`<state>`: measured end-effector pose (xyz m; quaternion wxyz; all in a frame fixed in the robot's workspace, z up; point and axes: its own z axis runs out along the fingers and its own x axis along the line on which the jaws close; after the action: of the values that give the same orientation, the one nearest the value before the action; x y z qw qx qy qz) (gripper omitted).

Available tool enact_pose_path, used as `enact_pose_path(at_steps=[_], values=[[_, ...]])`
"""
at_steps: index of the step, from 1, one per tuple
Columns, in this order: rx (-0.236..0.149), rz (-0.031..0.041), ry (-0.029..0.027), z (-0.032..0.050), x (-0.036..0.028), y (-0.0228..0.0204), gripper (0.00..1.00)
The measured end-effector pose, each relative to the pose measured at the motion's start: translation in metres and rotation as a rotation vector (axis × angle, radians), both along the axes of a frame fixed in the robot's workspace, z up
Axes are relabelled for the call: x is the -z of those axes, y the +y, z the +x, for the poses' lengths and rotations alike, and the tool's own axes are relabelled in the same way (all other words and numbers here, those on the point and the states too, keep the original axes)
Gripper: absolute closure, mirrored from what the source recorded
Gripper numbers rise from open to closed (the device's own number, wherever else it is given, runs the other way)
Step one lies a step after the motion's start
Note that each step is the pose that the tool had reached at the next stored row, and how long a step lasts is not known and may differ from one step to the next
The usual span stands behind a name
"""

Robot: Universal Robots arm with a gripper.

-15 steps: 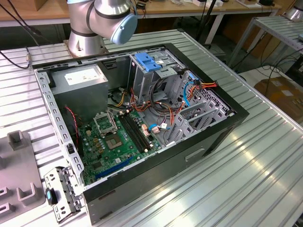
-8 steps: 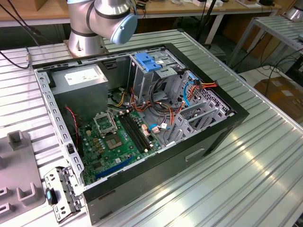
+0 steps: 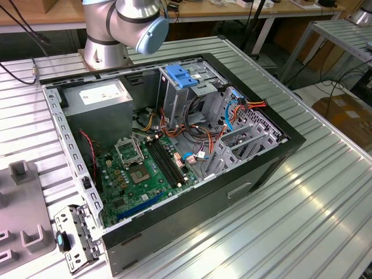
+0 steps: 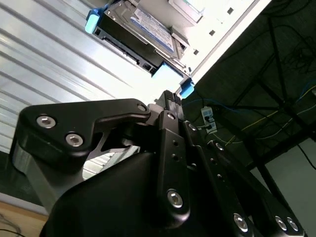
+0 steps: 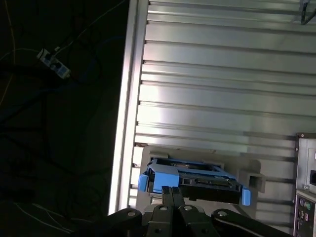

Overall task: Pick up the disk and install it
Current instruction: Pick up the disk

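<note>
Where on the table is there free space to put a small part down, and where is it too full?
Free: the wide ribbed table at the exterior view's right of the computer case. In the first wrist view, bare ribs beyond the disk too. Crowded: inside the case, among cables and the motherboard.

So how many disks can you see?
1. The disk sits in a grey holder on the table, just past the end effector, in both wrist views. More may hide inside the computer.

Silver robot arm (image 3: 125,20) with a round blue cap (image 3: 152,34) on its joint, black gripper (image 5: 171,189) at its end, two thin fingers (image 5: 167,195) pressed tight together
</note>
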<state>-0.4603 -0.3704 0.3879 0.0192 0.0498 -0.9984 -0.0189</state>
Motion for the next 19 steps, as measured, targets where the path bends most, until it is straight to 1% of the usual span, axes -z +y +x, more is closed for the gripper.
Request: enact_pose_path(at_steps=[6, 8, 12, 15, 17, 18, 19], values=[[-0.052, -0.0001, -0.0001, 0.0, 0.0, 0.0, 0.89], [-0.077, -0.0008, -0.0001, 0.0, 0.0, 0.0, 0.89], [-0.108, -0.0011, 0.0, 0.0, 0.0001, 0.0, 0.89], [-0.135, -0.0012, -0.0012, 0.0, 0.0002, 0.0, 0.89], [-0.151, -0.0014, -0.0045, 0.0, 0.0002, 0.0, 0.89], [-0.163, -0.0018, -0.0103, 0.0, 0.0004, 0.0, 0.89], [-0.18, -0.002, -0.0145, 0.0, 0.0006, 0.0, 0.89]])
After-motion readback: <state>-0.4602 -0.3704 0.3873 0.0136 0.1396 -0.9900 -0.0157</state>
